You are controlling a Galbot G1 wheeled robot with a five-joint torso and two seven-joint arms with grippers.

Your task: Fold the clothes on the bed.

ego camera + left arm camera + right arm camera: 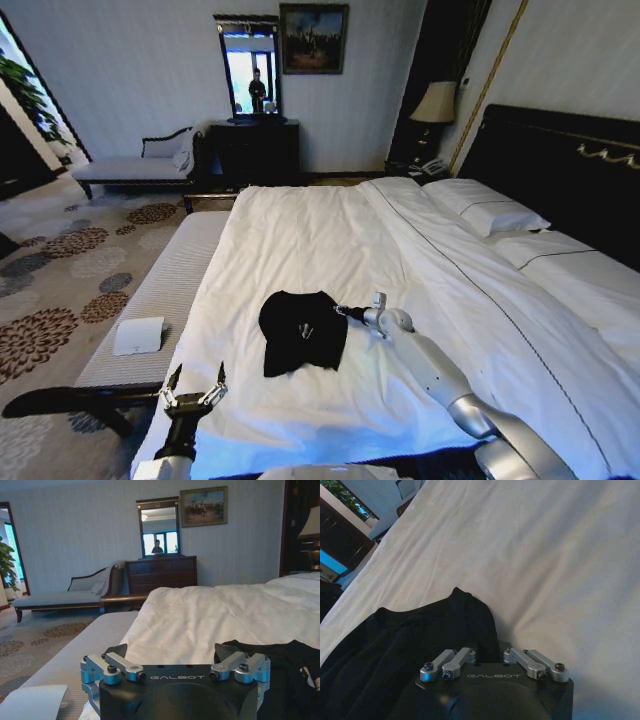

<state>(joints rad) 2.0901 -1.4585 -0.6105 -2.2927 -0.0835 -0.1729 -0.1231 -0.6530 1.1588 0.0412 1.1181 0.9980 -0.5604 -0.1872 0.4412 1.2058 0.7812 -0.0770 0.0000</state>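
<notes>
The clothes are one black T-shirt (300, 330), lying bunched and partly folded on the white bed (310, 225) near its front. My right gripper (344, 312) reaches in from the right and meets the shirt's right edge. In the right wrist view the black fabric (410, 650) runs up between the gripper's drawn-in links, and it is still closing on that edge; the fingertips themselves are hidden. My left gripper (194, 385) stands open at the bed's front left corner, well clear of the shirt. The left wrist view has the T-shirt (270, 680) ahead of it, off to one side.
A grey upholstered bench (165, 290) runs along the bed's left side with a white card (138, 335) on it. Pillows (487, 212) and the dark headboard (560, 165) are at the right. A chaise (130, 165) and a dark dresser (255, 150) stand against the far wall.
</notes>
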